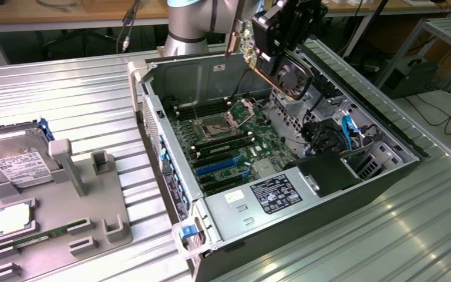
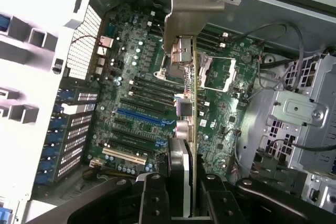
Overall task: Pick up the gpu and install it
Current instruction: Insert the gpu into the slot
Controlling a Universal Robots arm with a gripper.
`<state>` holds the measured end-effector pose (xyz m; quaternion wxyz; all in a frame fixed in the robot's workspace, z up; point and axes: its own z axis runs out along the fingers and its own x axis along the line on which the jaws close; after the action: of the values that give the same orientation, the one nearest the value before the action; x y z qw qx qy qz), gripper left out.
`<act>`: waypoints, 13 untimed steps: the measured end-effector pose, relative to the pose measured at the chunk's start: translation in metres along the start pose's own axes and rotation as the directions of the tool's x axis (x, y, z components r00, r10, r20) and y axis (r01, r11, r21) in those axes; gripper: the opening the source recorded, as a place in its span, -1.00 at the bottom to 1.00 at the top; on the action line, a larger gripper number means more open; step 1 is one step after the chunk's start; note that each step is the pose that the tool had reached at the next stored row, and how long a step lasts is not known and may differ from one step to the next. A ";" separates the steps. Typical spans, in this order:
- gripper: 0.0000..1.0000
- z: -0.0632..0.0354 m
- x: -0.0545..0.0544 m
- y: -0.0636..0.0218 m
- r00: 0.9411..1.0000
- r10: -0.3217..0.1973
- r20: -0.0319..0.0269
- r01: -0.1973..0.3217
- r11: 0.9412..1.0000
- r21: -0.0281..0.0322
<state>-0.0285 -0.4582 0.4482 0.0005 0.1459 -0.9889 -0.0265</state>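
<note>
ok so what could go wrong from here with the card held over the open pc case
1. The thin black gpu card, clamped in the gripper, hangs over the green motherboard near the open square cpu socket. Lowered off-line, it could strike that rather than a slot.
2. Its silver metal bracket might catch the grey case wall.
3. The bright blue cable nearby could snag the arm.

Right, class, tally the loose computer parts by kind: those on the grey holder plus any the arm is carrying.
Hard drive: 1
Memory stick: 1
Square chip: 1
Graphics card, gripped in the fingers: 1
Total: 4
</note>
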 end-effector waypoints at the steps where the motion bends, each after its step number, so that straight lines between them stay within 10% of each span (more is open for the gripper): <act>1: -0.44 0.0000 0.000 0.0000 1.000 -0.006 0.000 0.006 1.000 0.000; 13: -0.44 0.0000 0.000 0.0000 0.996 -0.086 -0.004 0.086 0.996 -0.001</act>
<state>-0.0285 -0.4582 0.4482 0.0016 0.1882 -0.9818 -0.0265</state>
